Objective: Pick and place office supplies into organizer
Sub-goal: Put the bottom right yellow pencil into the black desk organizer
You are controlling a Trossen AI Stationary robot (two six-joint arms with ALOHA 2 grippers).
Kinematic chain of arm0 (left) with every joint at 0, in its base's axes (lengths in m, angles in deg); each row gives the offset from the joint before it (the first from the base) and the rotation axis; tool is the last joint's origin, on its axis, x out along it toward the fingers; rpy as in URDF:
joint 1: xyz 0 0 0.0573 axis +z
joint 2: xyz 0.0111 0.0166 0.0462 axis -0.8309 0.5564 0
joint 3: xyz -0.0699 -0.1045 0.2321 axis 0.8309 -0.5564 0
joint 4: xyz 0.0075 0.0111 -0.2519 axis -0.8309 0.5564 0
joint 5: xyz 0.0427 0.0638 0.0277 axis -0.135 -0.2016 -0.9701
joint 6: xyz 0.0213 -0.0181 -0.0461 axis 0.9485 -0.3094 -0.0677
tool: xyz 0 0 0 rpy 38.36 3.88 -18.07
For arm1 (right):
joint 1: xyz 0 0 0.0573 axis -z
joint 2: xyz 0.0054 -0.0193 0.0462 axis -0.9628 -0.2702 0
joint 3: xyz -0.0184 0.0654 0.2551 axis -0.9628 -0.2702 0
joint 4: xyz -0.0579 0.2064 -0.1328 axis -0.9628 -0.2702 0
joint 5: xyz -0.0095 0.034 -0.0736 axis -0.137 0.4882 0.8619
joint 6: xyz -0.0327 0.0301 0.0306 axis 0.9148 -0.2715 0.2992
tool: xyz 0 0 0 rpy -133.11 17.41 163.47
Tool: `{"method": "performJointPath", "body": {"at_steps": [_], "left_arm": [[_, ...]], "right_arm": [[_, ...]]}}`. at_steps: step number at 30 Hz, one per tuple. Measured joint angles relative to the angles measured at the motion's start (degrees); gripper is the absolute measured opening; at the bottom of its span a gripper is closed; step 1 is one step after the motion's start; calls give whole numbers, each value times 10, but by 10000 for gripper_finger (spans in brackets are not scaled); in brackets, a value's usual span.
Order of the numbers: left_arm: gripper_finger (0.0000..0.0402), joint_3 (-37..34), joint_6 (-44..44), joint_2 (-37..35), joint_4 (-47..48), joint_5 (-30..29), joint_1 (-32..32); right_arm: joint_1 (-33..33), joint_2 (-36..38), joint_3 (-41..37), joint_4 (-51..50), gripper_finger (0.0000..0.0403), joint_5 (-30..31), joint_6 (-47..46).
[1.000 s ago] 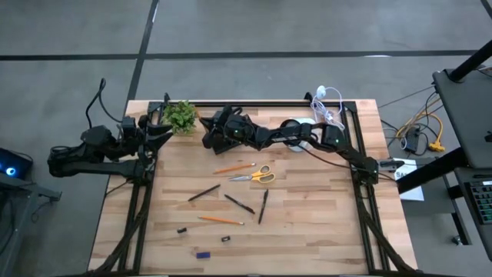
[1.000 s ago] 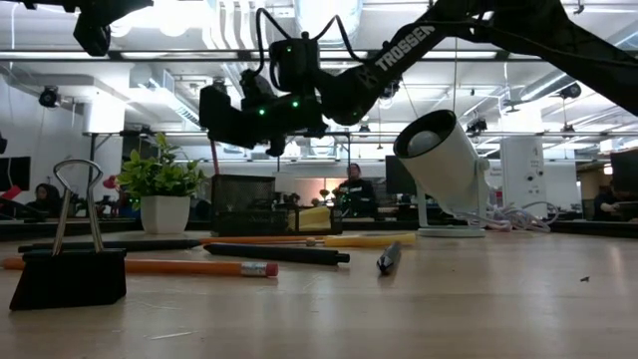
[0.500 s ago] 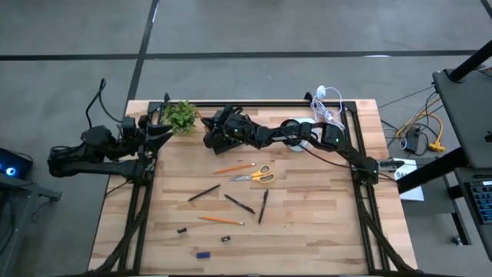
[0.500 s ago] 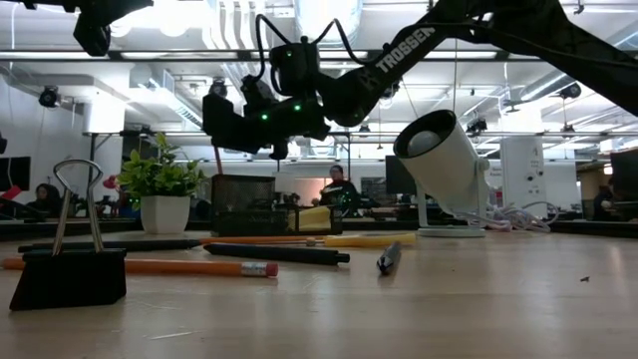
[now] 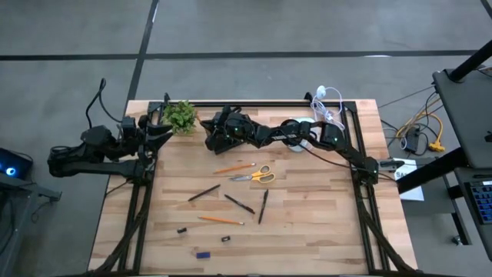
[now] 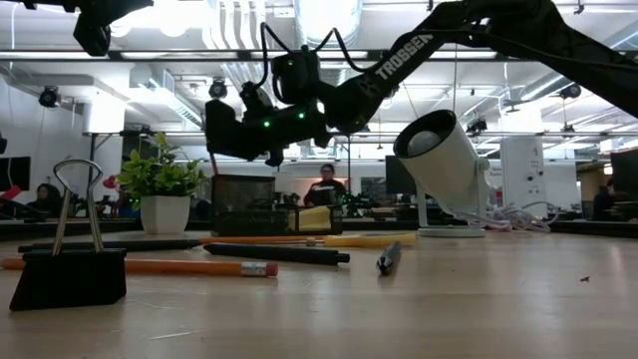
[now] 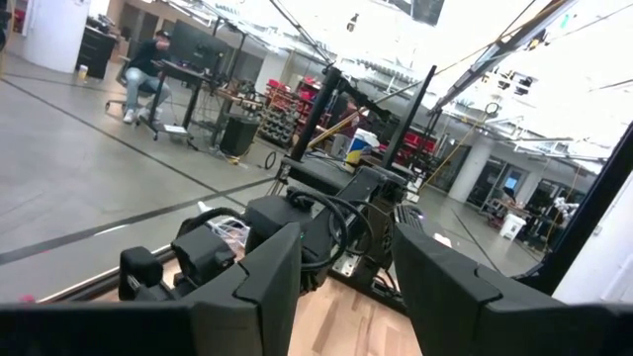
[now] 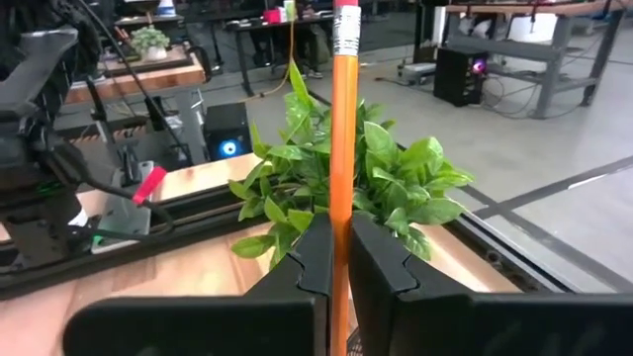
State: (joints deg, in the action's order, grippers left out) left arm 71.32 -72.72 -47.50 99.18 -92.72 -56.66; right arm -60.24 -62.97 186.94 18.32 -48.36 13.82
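above the organizer [image 6: 245, 204] i hold the right gripper [image 8: 336, 259], fingers clamped on an upright orange pencil [image 8: 342, 138], ready for dropping in; left gripper [image 7: 343, 282] waits open at desk edge.

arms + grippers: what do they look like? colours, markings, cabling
Both arms are dark, near black. The right arm carries white TROSSEN lettering, small green lights near its wrist, and looping black cables. The right gripper and left gripper have blocky matte-black fingers.
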Motion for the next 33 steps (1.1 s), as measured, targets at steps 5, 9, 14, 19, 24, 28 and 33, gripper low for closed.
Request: {"method": "performJointPath", "body": {"at_steps": [5, 9, 14, 19, 24, 28, 33], "left_arm": [[146, 0, 0, 0, 0, 0, 0], [146, 0, 0, 0, 0, 0, 0], [146, 0, 0, 0, 0, 0, 0], [146, 0, 0, 0, 0, 0, 0], [146, 0, 0, 0, 0, 0, 0], [146, 0, 0, 0, 0, 0, 0], [146, 0, 0, 0, 0, 0, 0]], "right_arm": [[0, -2, 0, 0, 9, 0, 6], [0, -2, 0, 1, 9, 0, 8], [0, -2, 0, -1, 11, 0, 25], [2, -2, 0, -5, 11, 0, 29], [4, -2, 0, -5, 12, 1, 38], [5, -2, 0, -7, 13, 1, 38], [6, -2, 0, -20, 13, 1, 39]]}}
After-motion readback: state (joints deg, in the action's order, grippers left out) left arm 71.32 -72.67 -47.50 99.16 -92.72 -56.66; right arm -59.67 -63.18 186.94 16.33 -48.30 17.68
